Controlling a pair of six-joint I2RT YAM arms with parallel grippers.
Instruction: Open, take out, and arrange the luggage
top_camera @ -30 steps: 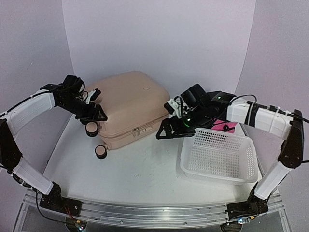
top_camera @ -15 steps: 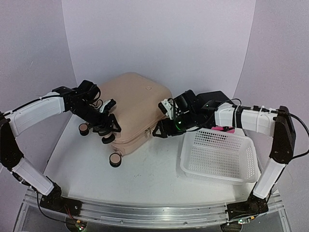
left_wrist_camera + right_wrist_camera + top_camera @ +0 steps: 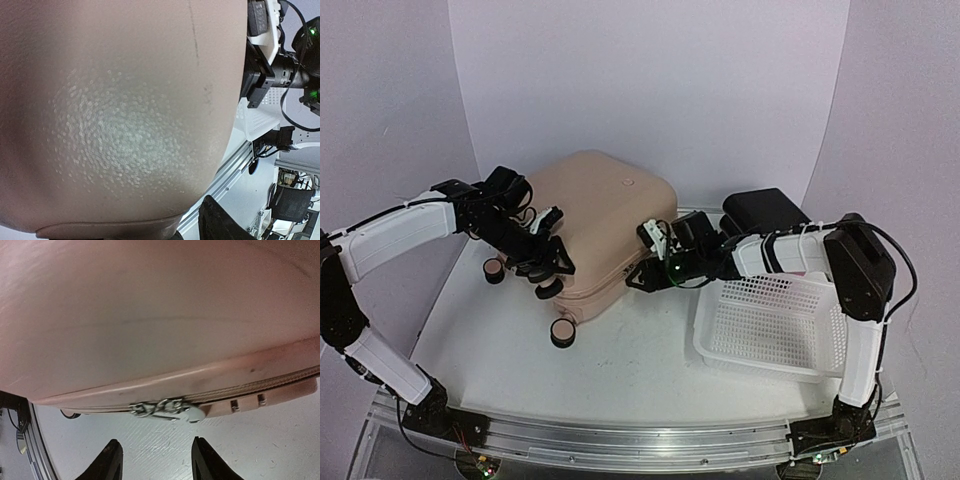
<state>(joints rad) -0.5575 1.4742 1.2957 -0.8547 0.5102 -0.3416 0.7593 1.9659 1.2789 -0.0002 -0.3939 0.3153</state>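
Observation:
The luggage, a pale pink hard-shell case, lies closed at the table's middle with its black-and-pink wheels turned to the front left. My left gripper presses against that wheel end. In the left wrist view the shell fills most of the frame and one dark finger shows past its edge. My right gripper sits low at the luggage's front seam. In the right wrist view it is open, and the metal zipper pulls lie just beyond the fingertips, untouched.
A white perforated basket stands at the right, close beside my right gripper. A black box sits behind it against the back wall. The aluminium rail runs along the near edge.
The luggage has swung so its wheel end faces front left, and my left gripper went with it. My right gripper moved left to the zipper seam and its jaws narrowed.

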